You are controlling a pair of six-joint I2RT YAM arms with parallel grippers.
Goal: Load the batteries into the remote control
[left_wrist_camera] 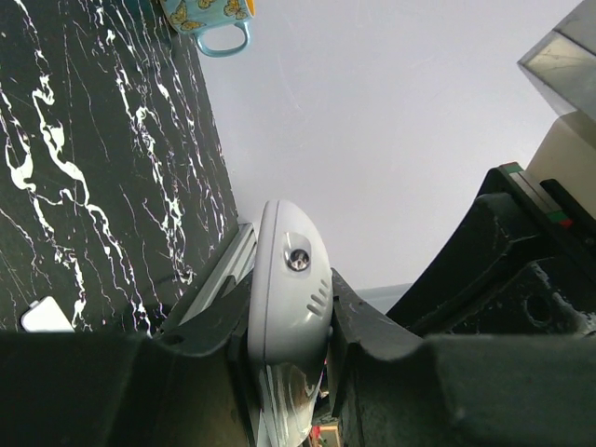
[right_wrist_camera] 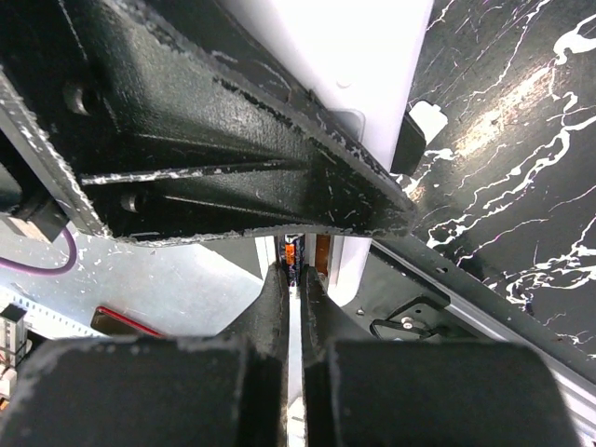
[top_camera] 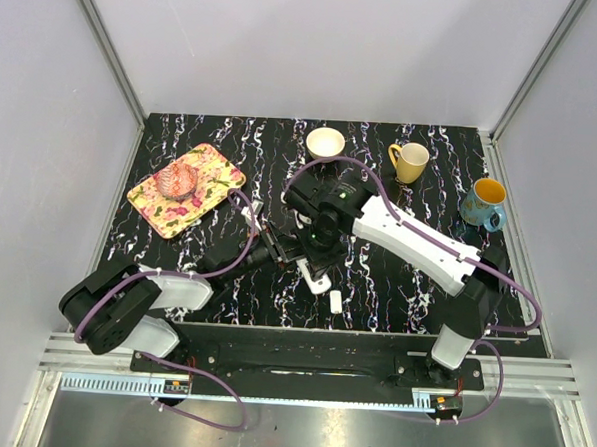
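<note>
My left gripper (top_camera: 280, 252) is shut on the white remote control (top_camera: 314, 275) and holds it on edge just above the table, near the middle front. In the left wrist view the remote's rounded end (left_wrist_camera: 291, 279) stands between the two fingers of that gripper (left_wrist_camera: 289, 312). My right gripper (top_camera: 317, 242) reaches down onto the remote from behind. In the right wrist view its gripper (right_wrist_camera: 296, 270) is pinched on a thin dark battery (right_wrist_camera: 294, 253) with an orange mark, right against the remote's white body (right_wrist_camera: 335, 256). Another, copper-brown battery shows beside it in the remote.
A small plain white lozenge piece (top_camera: 335, 302) lies on the black marbled table (top_camera: 396, 279) just in front of the grippers. A cream bowl (top_camera: 326, 142) stands at the back middle, and a yellow mug (top_camera: 410, 161) and a teal mug (top_camera: 483, 201) stand at the back right. A floral tray (top_camera: 185, 190) sits at the back left.
</note>
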